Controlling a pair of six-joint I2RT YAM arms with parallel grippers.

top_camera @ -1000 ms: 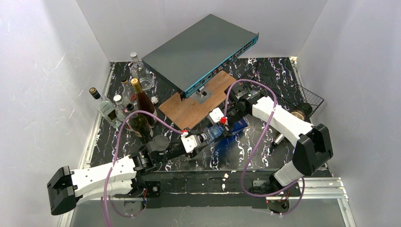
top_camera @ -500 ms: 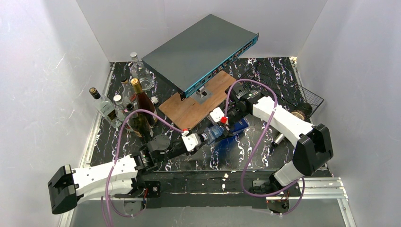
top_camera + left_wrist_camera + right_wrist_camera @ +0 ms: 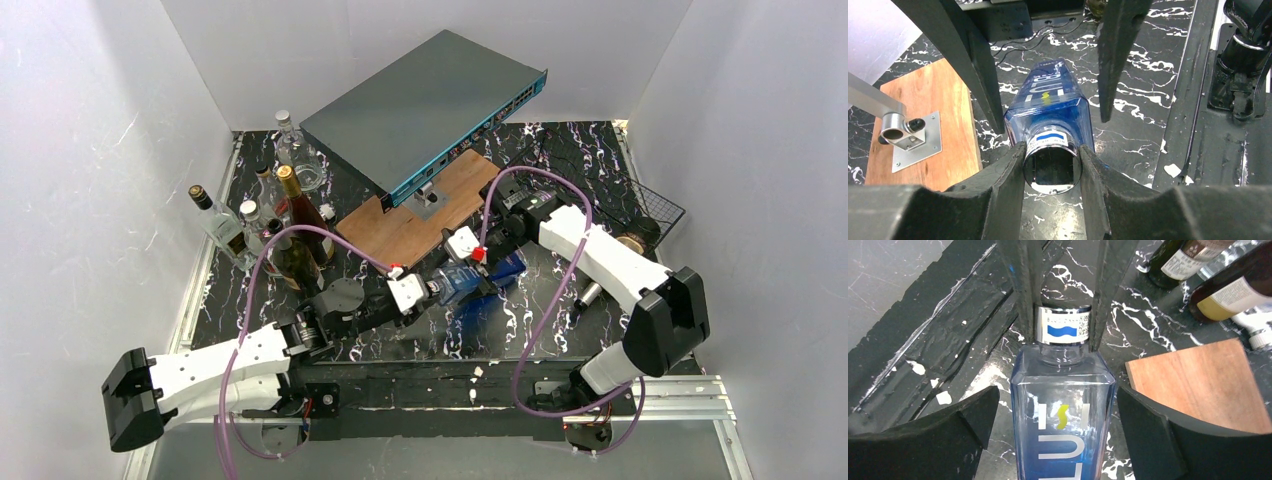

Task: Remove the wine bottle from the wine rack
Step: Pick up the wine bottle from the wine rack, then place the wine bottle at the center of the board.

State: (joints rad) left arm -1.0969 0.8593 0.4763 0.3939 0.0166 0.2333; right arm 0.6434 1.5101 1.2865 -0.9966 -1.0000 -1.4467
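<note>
The wine bottle (image 3: 492, 272) is a square blue glass bottle with a silver cap, lying level just above the dark marbled table in front of the wooden board. My left gripper (image 3: 440, 288) is shut on its capped neck; in the left wrist view the pads (image 3: 1010, 165) press both sides of the cap (image 3: 1052, 167). My right gripper (image 3: 1057, 397) stands open around the bottle's body (image 3: 1063, 410), with a gap on each side. The black wire wine rack (image 3: 660, 207) sits at the far right edge, behind the right arm.
A grey network switch (image 3: 420, 95) rests tilted on a post over the brown wooden board (image 3: 415, 225). Several upright bottles (image 3: 290, 215) crowd the left side. A round-ended bottle (image 3: 632, 241) lies by the rack, and a small silver-grey object (image 3: 587, 294) lies near the right arm.
My left gripper closed on the bottle's neck. My right gripper then opened off the bottle's body. The bottle shifted slightly to the right.
</note>
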